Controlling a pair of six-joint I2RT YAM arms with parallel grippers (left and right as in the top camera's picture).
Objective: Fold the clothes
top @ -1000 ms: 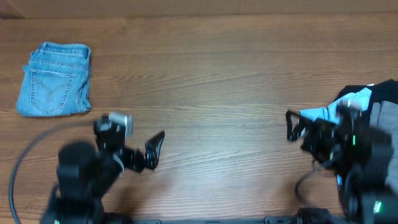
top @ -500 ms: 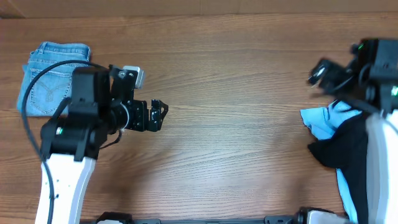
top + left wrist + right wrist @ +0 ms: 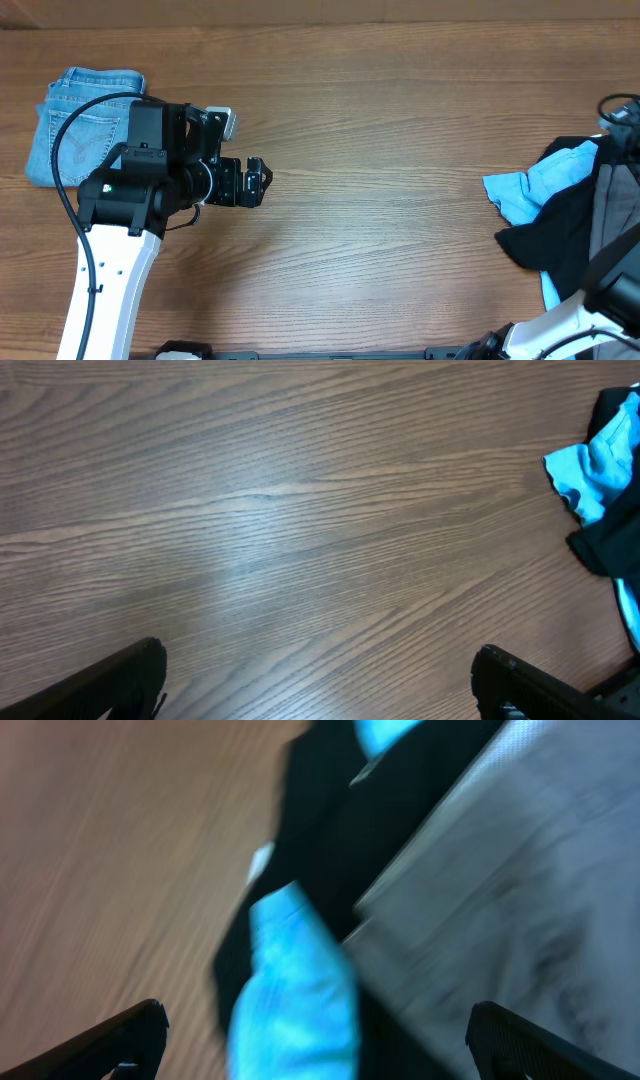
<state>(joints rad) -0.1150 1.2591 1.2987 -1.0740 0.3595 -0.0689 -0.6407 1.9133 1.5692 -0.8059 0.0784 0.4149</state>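
Two grippers, both released.

Left gripper (image 3: pixel 318 682): fingers spread wide in its wrist view, nothing between them. Only bare wooden table (image 3: pixel 300 510) lies directly under and just ahead of it. In the overhead view it points across the table toward the clothes pile.

Right gripper (image 3: pixel 320 1038): fingers equally wide apart, holding nothing. Its wrist view is badly blurred. It hangs over the pile. Just ahead of its fingers is the sky-blue piece (image 3: pixel 300 990). The black piece (image 3: pixel 340 830) runs beyond that, and the grey garment (image 3: pixel 520 890) is off to one side, lying against the black. I cannot tell whether the fingers touch the cloth.

Farther out from the left gripper, well apart across open table, is the same heap:
- The sky-blue piece (image 3: pixel 535 185) is the edge nearest the left fingertips, crumpled.
- The black piece (image 3: pixel 560 235) is touching it and partly over it.
- The grey garment (image 3: pixel 612 210) is farthest, at the frame edge.

All three are unfolded and tangled together.

Behind the left gripper, back past its wrist, is the folded denim (image 3: pixel 85 125). It is light blue, lies flat with a back pocket showing uppermost, and is apart from the pile.
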